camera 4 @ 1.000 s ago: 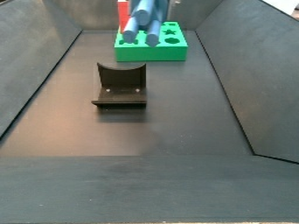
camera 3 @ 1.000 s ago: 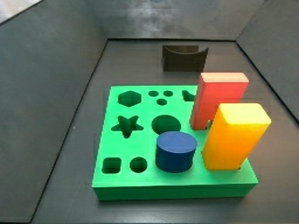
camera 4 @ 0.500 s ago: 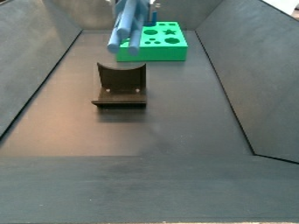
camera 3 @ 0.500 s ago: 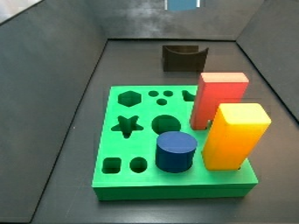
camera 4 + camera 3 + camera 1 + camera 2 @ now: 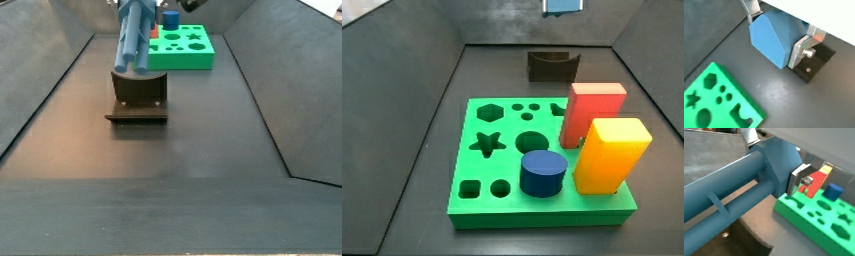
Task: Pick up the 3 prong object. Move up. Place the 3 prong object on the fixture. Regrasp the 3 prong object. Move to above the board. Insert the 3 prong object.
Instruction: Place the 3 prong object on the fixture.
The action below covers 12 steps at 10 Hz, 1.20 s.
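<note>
We see the gripper [image 5: 777, 42] clamped on the 3 prong object [image 5: 131, 38], which hangs just over the fixture [image 5: 136, 99]. Beyond it, the red block [image 5: 592, 112], yellow block [image 5: 611, 153] and cylinder [image 5: 544, 173] crowd one side of the board [image 5: 492, 188]; the floor [image 5: 160, 190] nearer us lies free.

I can read no writing, number or brand anywhere. My fingers [image 5: 808, 44] are clamped on the blue piece [image 5: 774, 39] above the fixture [image 5: 136, 97], and none of the three carries a mark. The board [image 5: 493, 150] has only its cut-out shapes, and the red block [image 5: 591, 112], yellow block [image 5: 611, 153] and cylinder [image 5: 544, 172] standing in it are blank as well.
</note>
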Available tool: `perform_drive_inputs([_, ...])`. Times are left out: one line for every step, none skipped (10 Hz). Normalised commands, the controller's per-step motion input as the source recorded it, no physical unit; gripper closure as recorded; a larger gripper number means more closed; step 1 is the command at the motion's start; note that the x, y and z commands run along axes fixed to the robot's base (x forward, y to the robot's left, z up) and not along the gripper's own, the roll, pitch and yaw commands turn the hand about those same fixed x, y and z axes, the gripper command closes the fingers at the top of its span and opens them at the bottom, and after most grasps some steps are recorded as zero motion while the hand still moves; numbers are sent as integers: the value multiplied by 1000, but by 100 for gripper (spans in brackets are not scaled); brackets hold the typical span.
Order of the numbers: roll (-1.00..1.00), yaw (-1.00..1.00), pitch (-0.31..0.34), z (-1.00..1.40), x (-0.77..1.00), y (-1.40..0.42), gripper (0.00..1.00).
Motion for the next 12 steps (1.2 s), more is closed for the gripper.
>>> perform_drive_inputs([-1000, -64, 167, -5, 35, 33, 100])
perform_drive_inputs([-1000, -85, 176, -17, 59, 33, 100])
perform_drive_inputs([-1000, -112, 188, -18, 74, 41, 100])
perform_drive_inputs([-1000, -172, 198, -14, 79, 45, 100])
perform_drive_inputs([-1000, -205, 198, -15, 79, 44, 100])
perform_drive_inputs([-766, -224, 140, -13, 76, 43, 100])
perform_drive_inputs([-639, -231, 107, -15, 76, 42, 100])
perform_drive_inputs([-382, -225, 47, -14, 73, 44, 100])
perform_drive_inputs([-192, -207, -11, -3, 69, 31, 100])
perform_drive_inputs([-48, -211, -33, -1000, 82, 21, 100])
perform_drive_inputs([-33, -184, -51, -1000, 79, 22, 100])
perform_drive_inputs([-27, -149, -78, -1000, 97, 23, 100])
